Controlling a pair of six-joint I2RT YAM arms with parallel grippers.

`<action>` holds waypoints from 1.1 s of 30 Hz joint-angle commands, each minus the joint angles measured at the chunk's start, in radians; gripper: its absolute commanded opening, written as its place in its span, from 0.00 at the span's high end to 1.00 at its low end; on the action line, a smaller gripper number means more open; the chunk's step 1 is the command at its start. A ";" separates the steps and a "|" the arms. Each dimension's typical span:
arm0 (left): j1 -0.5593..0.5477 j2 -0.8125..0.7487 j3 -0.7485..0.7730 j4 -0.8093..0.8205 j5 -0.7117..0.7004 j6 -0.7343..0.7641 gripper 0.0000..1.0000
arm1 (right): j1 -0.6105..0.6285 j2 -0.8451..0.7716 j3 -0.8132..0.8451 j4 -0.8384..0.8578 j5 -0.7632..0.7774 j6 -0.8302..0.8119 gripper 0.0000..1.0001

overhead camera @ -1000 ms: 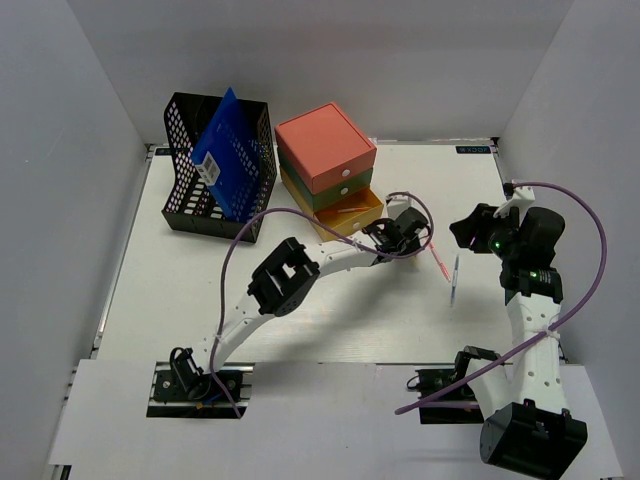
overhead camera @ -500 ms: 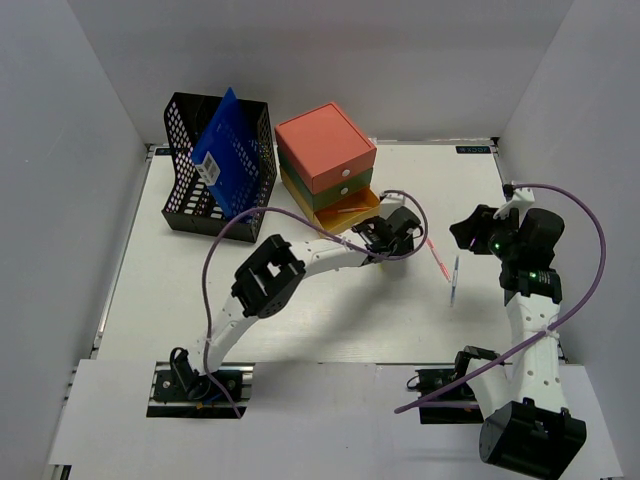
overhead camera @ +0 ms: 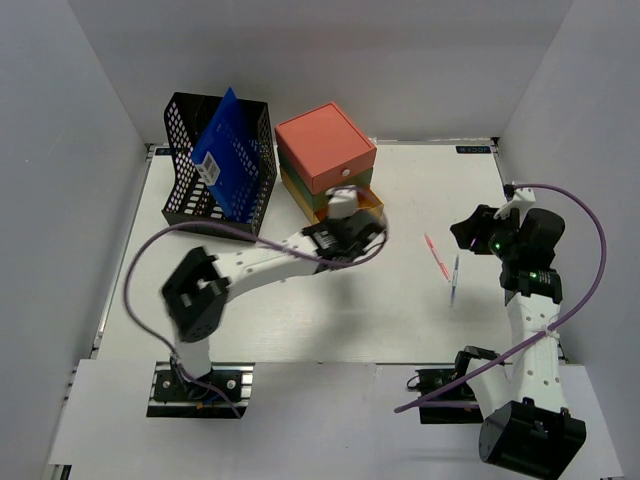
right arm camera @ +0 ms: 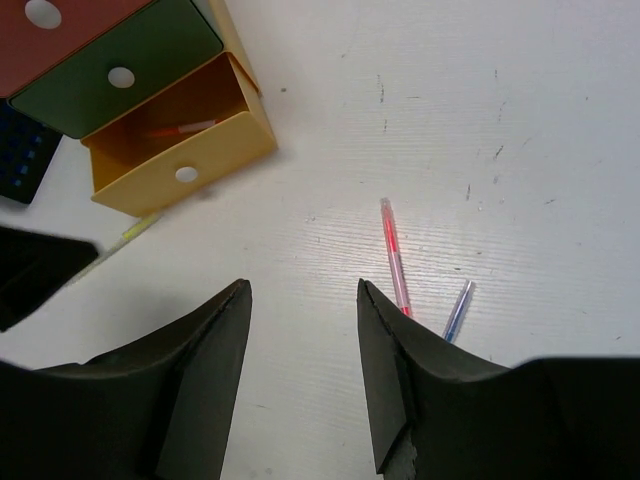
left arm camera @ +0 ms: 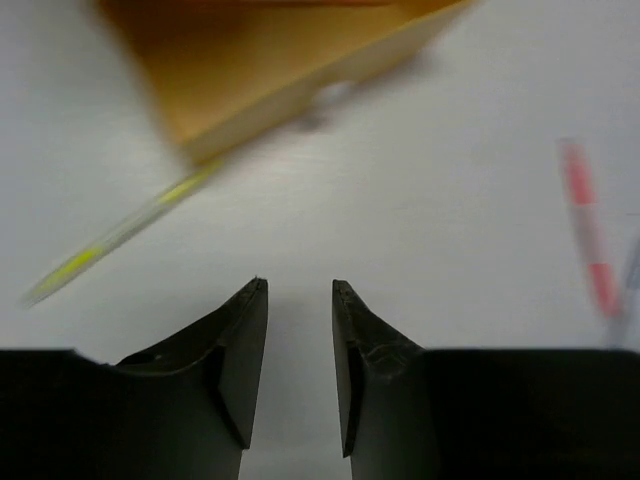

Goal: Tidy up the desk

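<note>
Since a second ago, the left arm has been swung back to the left. The left pincer [left arm camera: 300, 285] has been pulled away from the red pen [right arm camera: 393, 255] and is now found just by the open yellow drawer [right arm camera: 170, 150].

The desk [overhead camera: 420, 310] is spread flat under both arms, from the near edge to the back wall, and everything is set on it. At its far left a black mesh rack [overhead camera: 185, 190] is stood, with a blue folder [overhead camera: 225, 150] tilted inside. Beside the rack a drawer box [overhead camera: 325, 150] with a coral top is placed. Its bottom yellow drawer is pulled out, and a thin red stick [right arm camera: 180, 128] can be seen inside.

The left pincer is held low over the desk with a small gap between its jaws, and nothing is gripped or touched. The right pincer [right arm camera: 300, 290] is held higher with a wider gap, also with nothing in it.

The red pen and a blue pen [right arm camera: 457, 310] are laid close together on the right. A yellow pen [right arm camera: 115, 243] is laid on the desk just outside the drawer.
</note>
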 commanded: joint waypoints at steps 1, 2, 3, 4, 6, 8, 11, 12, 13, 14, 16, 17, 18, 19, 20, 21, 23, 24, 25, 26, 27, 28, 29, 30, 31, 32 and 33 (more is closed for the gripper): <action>0.044 -0.256 -0.312 -0.270 -0.266 -0.174 0.58 | -0.008 -0.001 -0.010 0.044 -0.010 0.007 0.48; 0.063 -0.375 -0.376 -0.244 -0.271 -0.165 0.56 | -0.008 0.001 -0.010 0.044 -0.024 0.008 0.48; 0.083 -0.425 -0.422 -0.242 -0.273 -0.165 0.53 | -0.007 0.005 -0.008 0.049 -0.027 0.011 0.48; 0.116 -0.467 -0.497 -0.224 -0.264 -0.137 0.46 | -0.007 0.008 -0.008 0.046 -0.031 0.010 0.48; 0.149 -0.568 -0.557 -0.146 -0.233 -0.041 0.41 | -0.007 0.015 -0.010 0.041 -0.031 0.004 0.49; 0.187 -0.620 -0.634 -0.005 -0.141 0.121 0.26 | -0.010 0.015 -0.012 0.044 -0.028 0.004 0.48; 0.229 -0.666 -0.689 0.136 0.029 0.287 0.12 | -0.010 0.015 -0.013 0.046 -0.024 0.002 0.48; 0.250 -0.662 -0.696 0.164 0.073 0.327 0.11 | -0.011 0.015 -0.013 0.044 -0.021 0.002 0.48; 0.265 -0.650 -0.702 0.201 0.130 0.384 0.10 | -0.010 0.015 -0.015 0.045 -0.019 -0.001 0.49; 0.276 -0.630 -0.699 0.233 0.214 0.454 0.09 | -0.013 0.015 -0.015 0.047 -0.019 0.001 0.48; 0.316 -0.535 -0.651 0.244 0.319 0.568 0.10 | -0.013 0.015 -0.015 0.047 -0.024 0.001 0.48; 0.316 -0.501 -0.604 0.244 0.392 0.608 0.12 | -0.013 0.018 -0.013 0.047 -0.024 0.001 0.48; 0.340 -0.440 -0.585 0.249 0.448 0.648 0.13 | -0.013 0.018 -0.015 0.047 -0.024 0.001 0.48; 0.350 -0.409 -0.559 0.241 0.486 0.706 0.16 | -0.014 0.018 -0.015 0.046 -0.024 0.001 0.48; 0.359 -0.384 -0.530 0.234 0.532 0.736 0.18 | -0.014 0.018 -0.013 0.045 -0.022 -0.001 0.48; 0.374 -0.365 -0.489 0.230 0.563 0.768 0.19 | -0.013 0.018 -0.012 0.044 -0.022 -0.002 0.48; 0.390 -0.317 -0.452 0.220 0.664 0.841 0.18 | -0.014 0.016 -0.012 0.044 -0.019 -0.001 0.48; 0.390 -0.306 -0.415 0.209 0.698 0.905 0.17 | -0.014 0.015 -0.010 0.045 -0.019 -0.002 0.48; 0.399 -0.286 -0.400 0.186 0.719 0.970 0.17 | -0.014 0.018 -0.010 0.044 -0.019 -0.001 0.48; 0.399 -0.278 -0.386 0.169 0.732 0.998 0.17 | -0.013 0.018 -0.010 0.045 -0.019 -0.004 0.48; 0.410 -0.268 -0.358 0.134 0.773 1.021 0.16 | -0.013 0.018 -0.010 0.044 -0.019 -0.001 0.48; 0.410 -0.242 -0.349 0.119 0.787 1.062 0.17 | -0.013 0.019 -0.010 0.044 -0.021 -0.002 0.48; 0.419 -0.231 -0.341 0.105 0.798 1.081 0.16 | -0.016 0.019 -0.010 0.045 -0.022 -0.001 0.48; 0.419 -0.219 -0.335 0.091 0.821 1.096 0.17 | -0.014 0.019 -0.008 0.044 -0.022 -0.002 0.48; 0.419 -0.202 -0.332 0.076 0.829 1.122 0.17 | -0.013 0.021 -0.010 0.044 -0.022 -0.001 0.48; 0.419 -0.196 -0.335 0.069 0.844 1.133 0.18 | -0.013 0.021 -0.010 0.044 -0.022 -0.002 0.48; 0.419 -0.193 -0.341 0.072 0.883 1.142 0.21 | -0.013 0.019 -0.010 0.044 -0.022 -0.002 0.49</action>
